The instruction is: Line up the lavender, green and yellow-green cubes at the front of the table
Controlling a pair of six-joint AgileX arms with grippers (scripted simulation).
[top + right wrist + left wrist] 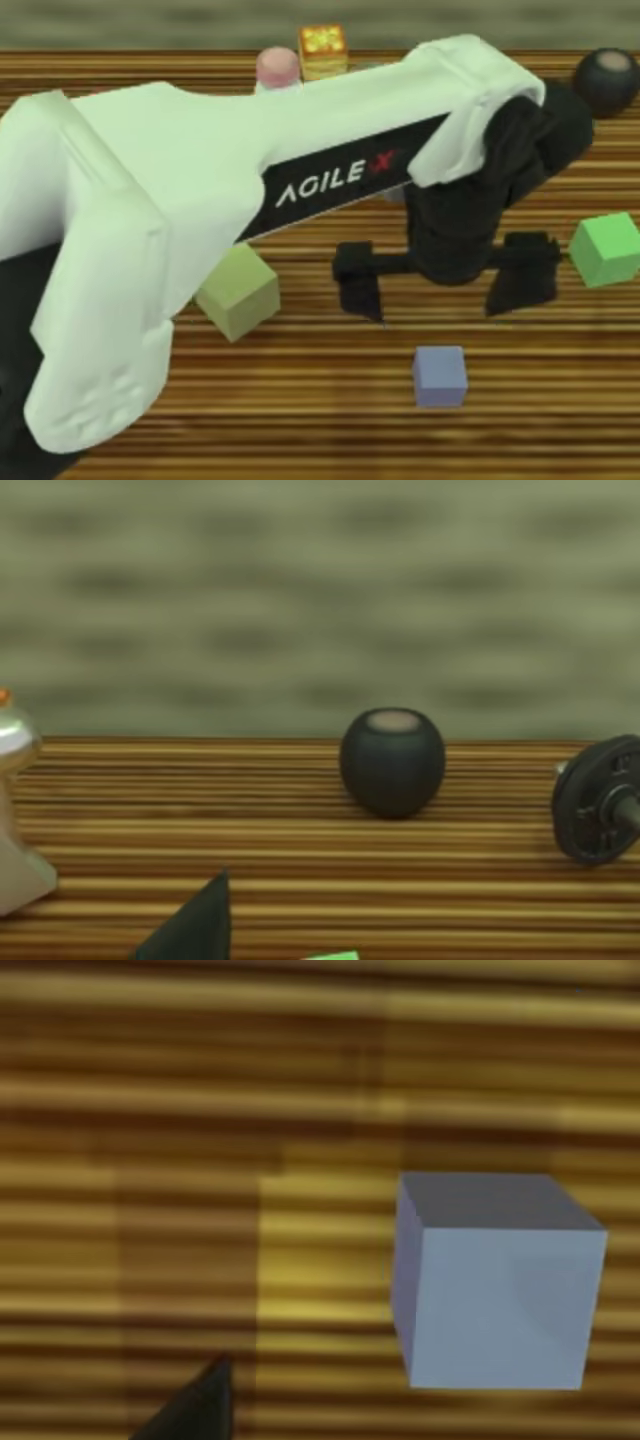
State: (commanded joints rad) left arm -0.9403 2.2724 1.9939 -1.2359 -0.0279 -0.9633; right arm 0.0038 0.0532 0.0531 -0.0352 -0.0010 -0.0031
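You are drawing back from a release: your left gripper (440, 285) hangs above the table (300, 420), its 2 fingers spread wide and empty, with the lavender cube (440, 375) lying just in front of it, not between the fingers. In the left wrist view the same cube (495, 1280) sits free on the wood, and only 1 dark fingertip (200, 1405) shows at the edge. I judge that this small cube is the one just let go, since the open fingers are nearest to it.

The yellow-green cube (238, 292) lies to the left, partly under the white arm, and the green cube (606, 248) is at the right, well apart from the other 2. The 3 do not make a line yet.

For the next move you would bring the gripper back to the left, still open, away from the lavender cube, which stays where it is.

The right gripper is not seen in the top view; its state I cannot tell.

No container appears on the table, so nothing is held in one.
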